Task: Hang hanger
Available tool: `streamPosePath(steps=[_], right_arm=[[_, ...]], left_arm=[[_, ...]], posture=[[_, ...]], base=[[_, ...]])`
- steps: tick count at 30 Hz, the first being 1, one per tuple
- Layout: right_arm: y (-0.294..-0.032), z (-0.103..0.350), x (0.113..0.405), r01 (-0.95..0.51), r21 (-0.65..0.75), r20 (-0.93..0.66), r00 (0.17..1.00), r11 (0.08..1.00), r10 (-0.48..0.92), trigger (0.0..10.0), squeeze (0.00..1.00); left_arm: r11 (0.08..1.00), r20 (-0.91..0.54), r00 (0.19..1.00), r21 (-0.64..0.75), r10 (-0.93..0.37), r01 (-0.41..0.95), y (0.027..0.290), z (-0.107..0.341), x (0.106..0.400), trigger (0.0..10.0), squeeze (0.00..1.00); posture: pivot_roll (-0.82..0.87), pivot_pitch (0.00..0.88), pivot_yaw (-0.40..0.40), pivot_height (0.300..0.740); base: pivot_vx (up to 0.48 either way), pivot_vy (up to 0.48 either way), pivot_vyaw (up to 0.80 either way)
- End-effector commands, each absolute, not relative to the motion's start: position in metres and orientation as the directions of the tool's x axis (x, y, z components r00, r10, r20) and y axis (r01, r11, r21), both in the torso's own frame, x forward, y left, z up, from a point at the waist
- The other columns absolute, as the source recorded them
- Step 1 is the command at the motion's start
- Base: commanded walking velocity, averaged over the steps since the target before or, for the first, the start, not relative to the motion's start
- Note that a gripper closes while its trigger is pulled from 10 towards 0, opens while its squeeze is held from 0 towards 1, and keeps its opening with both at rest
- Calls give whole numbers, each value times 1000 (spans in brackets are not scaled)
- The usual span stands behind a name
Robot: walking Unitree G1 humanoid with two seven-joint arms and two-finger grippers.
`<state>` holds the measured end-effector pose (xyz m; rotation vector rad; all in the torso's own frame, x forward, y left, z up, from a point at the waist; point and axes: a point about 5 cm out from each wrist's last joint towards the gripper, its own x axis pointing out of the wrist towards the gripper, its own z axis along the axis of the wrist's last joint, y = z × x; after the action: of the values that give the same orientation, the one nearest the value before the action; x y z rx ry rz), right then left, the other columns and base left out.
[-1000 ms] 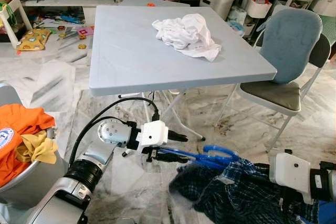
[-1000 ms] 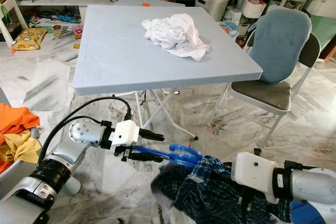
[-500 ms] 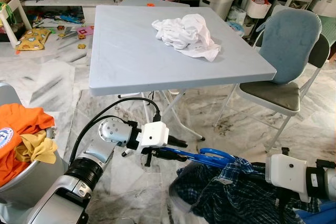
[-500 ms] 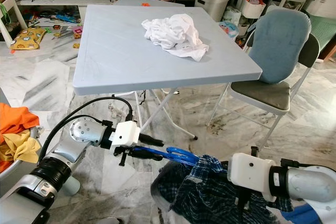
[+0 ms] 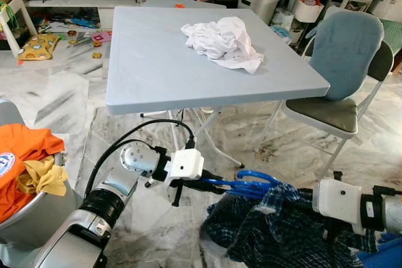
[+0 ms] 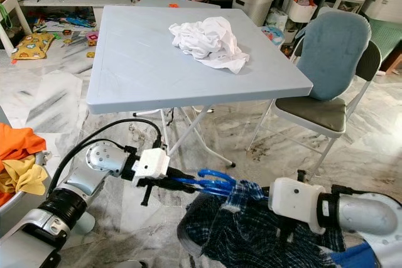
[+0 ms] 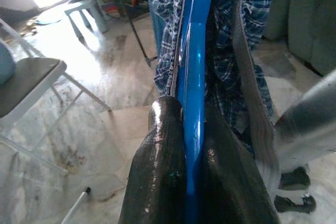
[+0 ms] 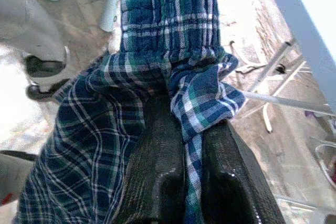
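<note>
Left gripper (image 7: 190,145) clamps blue hanger (image 5: 248,182), long axis level, running rightward into plaid shirt (image 5: 282,230). Right gripper (image 8: 190,145) pinches shirt fabric.

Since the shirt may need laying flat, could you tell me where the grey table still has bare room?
The table is bare along its near edge and robot-left side, up to the white cloth heaped toward the far right corner. Below, it is crowded: the left claw grips the blue hanger, the right claw pinches the plaid shirt.
</note>
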<state>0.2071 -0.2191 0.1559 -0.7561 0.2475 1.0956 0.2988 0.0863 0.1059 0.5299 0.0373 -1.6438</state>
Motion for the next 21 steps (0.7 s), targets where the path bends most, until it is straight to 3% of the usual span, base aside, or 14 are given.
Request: streamPosePath(steps=[1, 4, 5, 11, 19, 21], right_arm=[[-215, 156, 212, -857, -454, -520, 478, 245, 708, 10000, 0], [-215, 155, 220, -839, -466, -502, 511, 280, 698, 10000, 0], [-215, 154, 224, -835, -455, -494, 525, 308, 693, 10000, 1000], [-211, 154, 237, -803, -495, -463, 568, 333, 681, 10000, 1000], [-214, 160, 252, -738, -582, -435, 637, 340, 637, 10000, 1000], [-218, 161, 255, -715, -607, -431, 662, 346, 613, 10000, 1000]], left_arm=[[-136, -307, -37, 308, -951, 941, 75, 116, 302, 0, 0], [-96, -285, -5, 307, -959, 947, 75, 115, 304, 0, 0], [-85, -284, 8, 313, -959, 946, 76, 113, 303, 0, 0], [5, -245, 86, 315, -966, 949, 79, 111, 306, 0, 0], [48, -222, 111, 271, -969, 961, 79, 104, 303, 0, 0], [98, -221, 154, 244, -963, 965, 79, 102, 307, 0, 0]], posture=[[6, 0, -120, 740], [13, 0, -124, 740], [18, 0, -128, 740], [35, 0, -133, 740], [30, 0, -134, 740], [30, 0, -134, 740]], base=[[0, 0, 0], [0, 0, 0], [0, 0, 0], [0, 0, 0], [0, 0, 0], [0, 0, 0]])
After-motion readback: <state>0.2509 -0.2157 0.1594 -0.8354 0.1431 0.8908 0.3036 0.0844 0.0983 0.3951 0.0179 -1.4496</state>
